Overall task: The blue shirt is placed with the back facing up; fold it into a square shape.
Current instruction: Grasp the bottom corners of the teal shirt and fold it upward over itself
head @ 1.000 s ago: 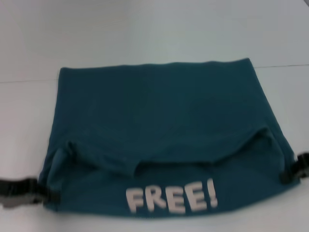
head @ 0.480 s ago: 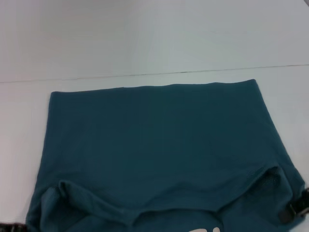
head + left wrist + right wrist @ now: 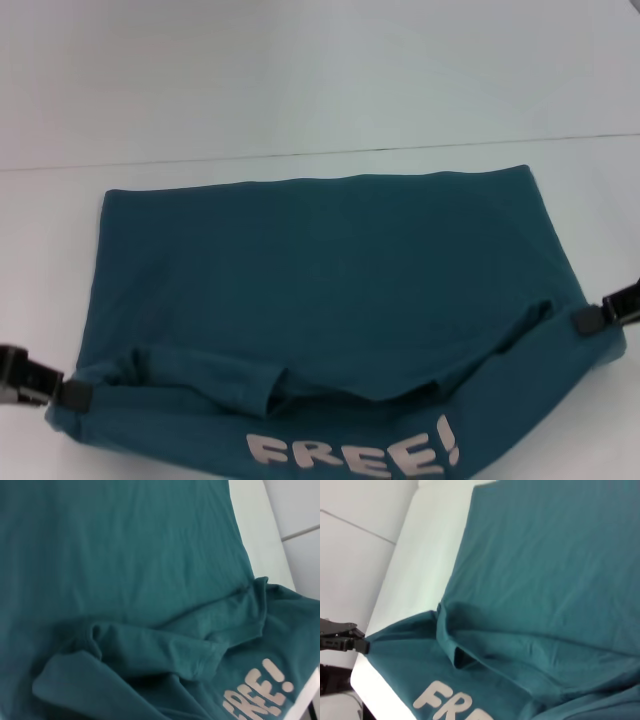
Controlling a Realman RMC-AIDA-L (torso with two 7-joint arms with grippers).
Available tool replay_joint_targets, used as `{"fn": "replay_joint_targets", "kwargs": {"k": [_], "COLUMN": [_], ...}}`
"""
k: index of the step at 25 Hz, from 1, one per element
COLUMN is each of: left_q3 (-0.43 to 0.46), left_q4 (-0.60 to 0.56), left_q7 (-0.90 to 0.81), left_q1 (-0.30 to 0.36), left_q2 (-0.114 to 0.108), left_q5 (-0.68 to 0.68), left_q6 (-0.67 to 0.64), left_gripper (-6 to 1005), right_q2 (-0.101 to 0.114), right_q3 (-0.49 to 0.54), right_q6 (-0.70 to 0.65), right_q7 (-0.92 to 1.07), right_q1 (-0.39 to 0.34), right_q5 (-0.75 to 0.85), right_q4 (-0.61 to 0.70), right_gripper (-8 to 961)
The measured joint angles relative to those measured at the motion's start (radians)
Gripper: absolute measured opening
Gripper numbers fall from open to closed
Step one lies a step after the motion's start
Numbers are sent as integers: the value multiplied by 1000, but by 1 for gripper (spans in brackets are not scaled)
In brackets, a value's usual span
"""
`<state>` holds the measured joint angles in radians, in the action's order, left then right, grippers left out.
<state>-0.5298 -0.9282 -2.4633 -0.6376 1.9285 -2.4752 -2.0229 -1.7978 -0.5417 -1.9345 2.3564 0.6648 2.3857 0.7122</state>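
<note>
1. Teal-blue cotton fills most of the head view: the blue shirt (image 3: 330,300) lies on the white tabletop (image 3: 300,90), its far edge straight and flat partway toward the far edge of the tabletop, its near part running off the near edge of the view.
2. Left gripper (image 3: 68,392) is clamped on the shirt's near-left corner; right gripper (image 3: 590,318) is pinched on the near-right corner. Both hold cloth raised off the tabletop.
3. Progress, as a judgement: sides look already tucked in, since the outline is a plain rectangle w/ no sleeves sticking out. The near end is turned over so the "FREE!" lettering (image 3: 355,455) faces up, i.e. a lengthwise fold is underway but not laid down.
4. Left to do, prob.: carry the held edge toward the far edge, lay it flat, let go, smooth. A loose collar/sleeve bunch (image 3: 165,650) sits slack betw. the layers and may need flattening.
5. Hard to make out: lettering is cut off at the near edge in the head view; neither wrist view shows that arm's own fingers. Right wrist view catches the left gripper (image 3: 362,645) far off, biting the corner.
6. Hidden: what lies under the turned-over flap, and how many layers are stacked, can't be told.
</note>
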Motion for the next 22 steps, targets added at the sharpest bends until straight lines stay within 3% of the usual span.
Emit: {"fn": "replay_joint_targets", "kwargs": {"k": [11, 19, 22], "left_q3": [45, 16, 20], "left_q4": [-18, 14, 23], "left_q7": [-53, -73, -97], "left_q1": [-37, -61, -80], "left_q2": [-30, -26, -25], "left_q5": [-16, -14, -8], "left_q6": [40, 125, 181], "left_gripper": [37, 36, 36], "right_q2": [43, 35, 28], "right_q3": [152, 152, 152], "right_q6": [-1, 47, 129], "right_q7": [3, 11, 38], "right_q1": [-11, -16, -16], "right_q5": [-43, -36, -37], "right_q4": [0, -11, -11], "right_gripper": [45, 43, 44]}}
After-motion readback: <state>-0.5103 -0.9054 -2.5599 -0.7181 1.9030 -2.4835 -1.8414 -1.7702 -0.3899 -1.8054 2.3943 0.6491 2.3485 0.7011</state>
